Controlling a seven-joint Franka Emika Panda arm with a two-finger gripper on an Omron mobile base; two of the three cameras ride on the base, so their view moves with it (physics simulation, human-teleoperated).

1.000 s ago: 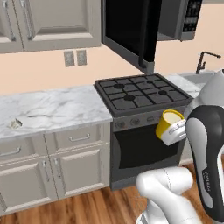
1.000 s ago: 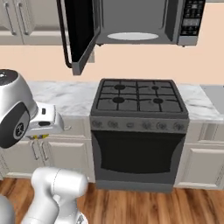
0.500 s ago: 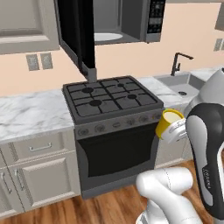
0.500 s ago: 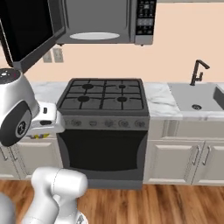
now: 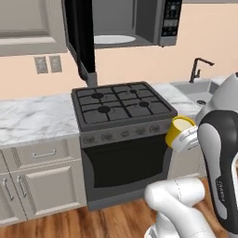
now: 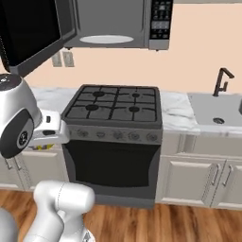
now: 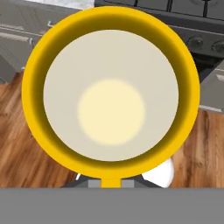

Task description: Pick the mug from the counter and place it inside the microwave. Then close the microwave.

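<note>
Since a second ago our base has driven along the cabinets, so the whole scene has slid left in the left base view: the stretch of counter (image 5: pixel 32 118) that held a small pale object is now bare marble at the left edge, and the gas stovetop (image 5: pixel 120 103) sits squarely ahead of us. Above it the microwave (image 5: pixel 132 23) hangs with its dark door (image 5: pixel 79 35) swung wide, leaving the white turntable (image 5: pixel 114 40) exposed to receive what we carry. To the right, the yellow mug (image 5: pixel 177 131) rides low beside the oven front, clear of the counter, its mouth facing the hand camera. We judge the jaws are pinching the mug by its handle, keeping it tucked close while we travel. Farther right lies the sink (image 5: pixel 200 88).
</note>
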